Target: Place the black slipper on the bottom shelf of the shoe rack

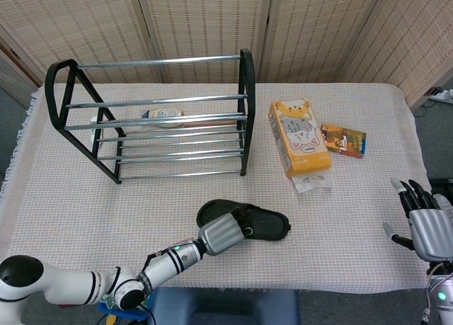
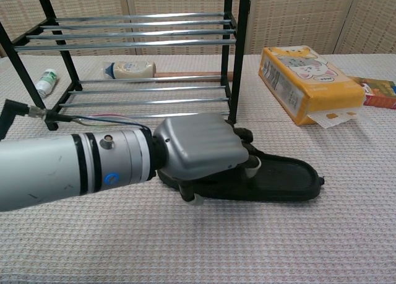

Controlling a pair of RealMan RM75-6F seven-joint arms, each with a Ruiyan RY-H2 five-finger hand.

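I have my left hand [image 2: 201, 151] lying over the toe end of the flat black rubber slipper [image 1: 263, 222], which sits on the cloth-covered bench [image 1: 64, 212] in front of the black-framed shoe rack with chrome rails [image 1: 170, 120]. The fingers [image 2: 247, 162] curl down over the slipper's strap and the thumb sits low at its near edge, so I judge them to be closing on it, though I cannot tell whether the grip is firm. To do this well I would want the thumb properly under the sole before lifting, and the slipper kept level so it slides in beneath the rails onto the bottom shelf.

My right hand [image 1: 427, 222] hangs off the bench edge, far to the right of the rack, fingers apart and holding nothing.

Right of the rack lies an orange cat-printed carton [image 1: 298, 136] with white paper showing at its near end; what else it holds I cannot see. Behind the rack's rails lies a small bottle [image 2: 129, 68]
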